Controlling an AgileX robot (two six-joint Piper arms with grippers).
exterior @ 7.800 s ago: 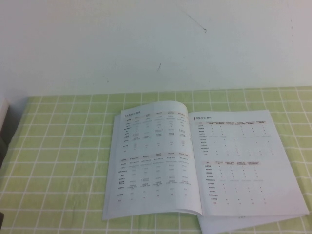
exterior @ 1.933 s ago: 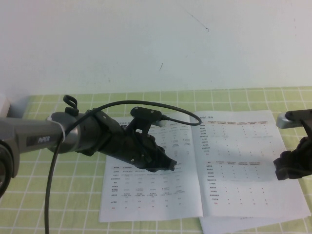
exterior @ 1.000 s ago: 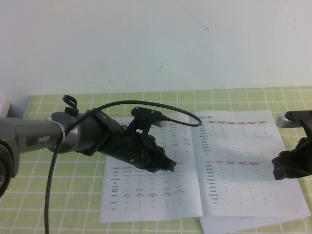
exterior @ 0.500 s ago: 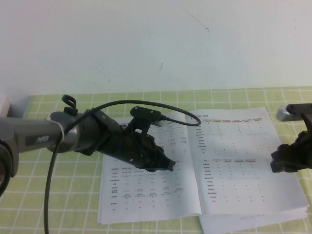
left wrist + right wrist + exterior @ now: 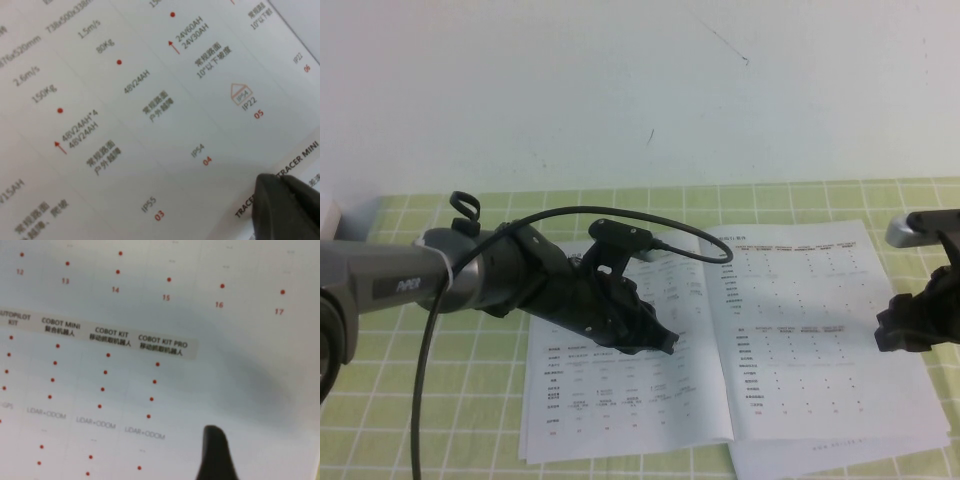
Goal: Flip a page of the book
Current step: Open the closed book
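**Right arm closing in on the page edge**

The book [image 5: 730, 345] lies open on the checked tablecloth [image 5: 440, 330]. The left gripper [image 5: 660, 342] presses on the left-hand leaf, fingertips together as far as can be seen. The right gripper [image 5: 910, 330], jaws spread wide, sits at the outer edge of the page [image 5: 820, 330], holding nothing. Next, probably, it must catch that single sheet's edge and lift.

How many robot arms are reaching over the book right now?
2. The left gripper is pressed on the book's left-hand sheet; the right gripper hovers over the page on the right.
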